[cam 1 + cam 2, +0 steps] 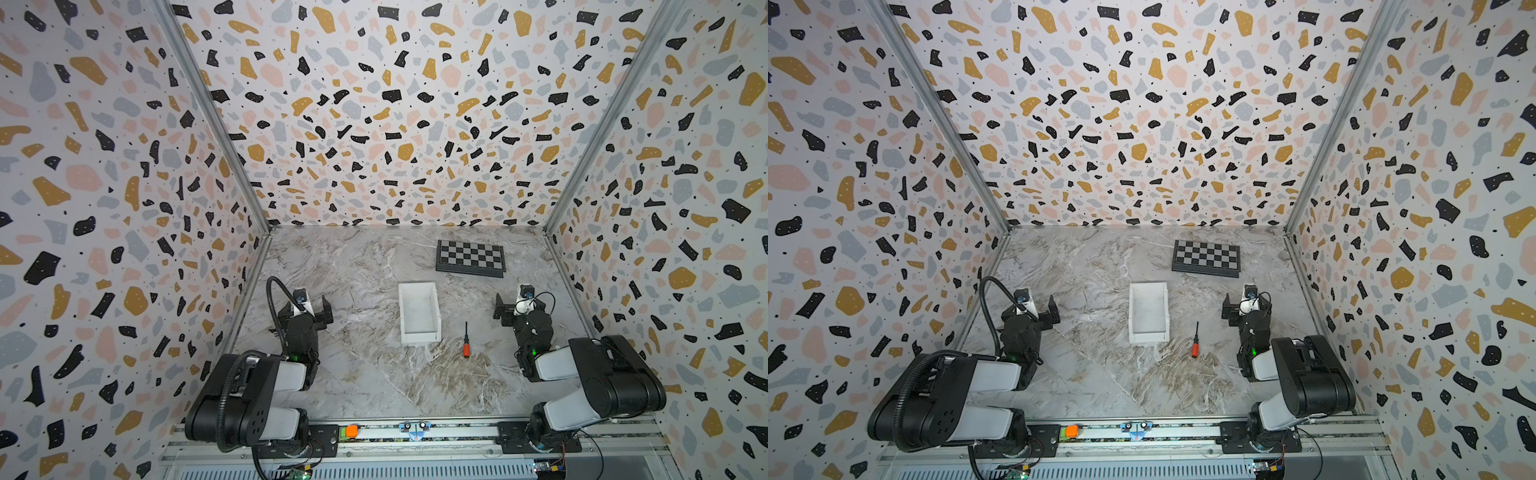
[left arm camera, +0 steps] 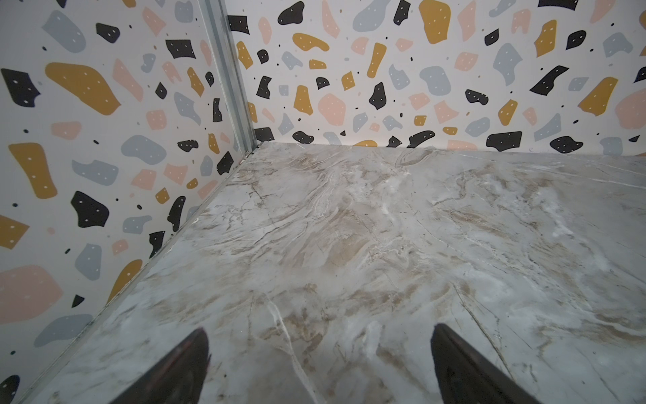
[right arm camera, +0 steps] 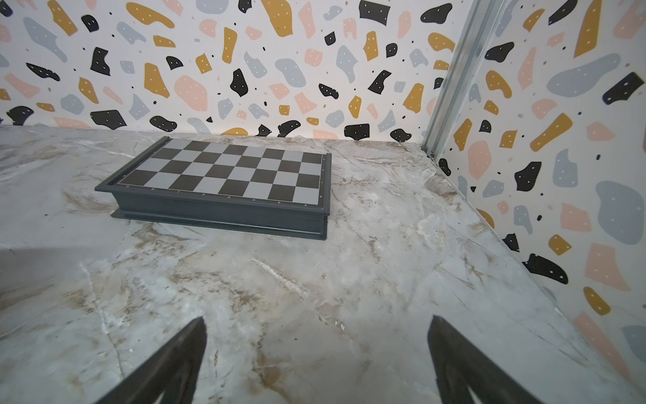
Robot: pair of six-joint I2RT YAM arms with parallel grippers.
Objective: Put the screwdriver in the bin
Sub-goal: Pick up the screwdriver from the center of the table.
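Observation:
In both top views the screwdriver (image 1: 466, 341) (image 1: 1196, 343) lies flat on the marble table, red-orange handle toward the front and thin dark shaft pointing to the back. Just to its left stands the bin (image 1: 419, 337) (image 1: 1148, 336), white, open-topped and with nothing inside. My right gripper (image 1: 519, 305) (image 3: 318, 317) hovers open to the right of the screwdriver and a little behind it, holding nothing. At the far left of the table my left gripper (image 1: 306, 304) (image 2: 318, 328) is open too, with only bare marble between its fingers. Neither wrist view shows the screwdriver or the bin.
A black-and-grey checkerboard (image 1: 471, 257) (image 3: 227, 175) lies at the back right, ahead of the right gripper. Patterned walls enclose the table on three sides. A metal rail with an orange part (image 1: 351, 431) runs along the front edge, carrying both arm bases.

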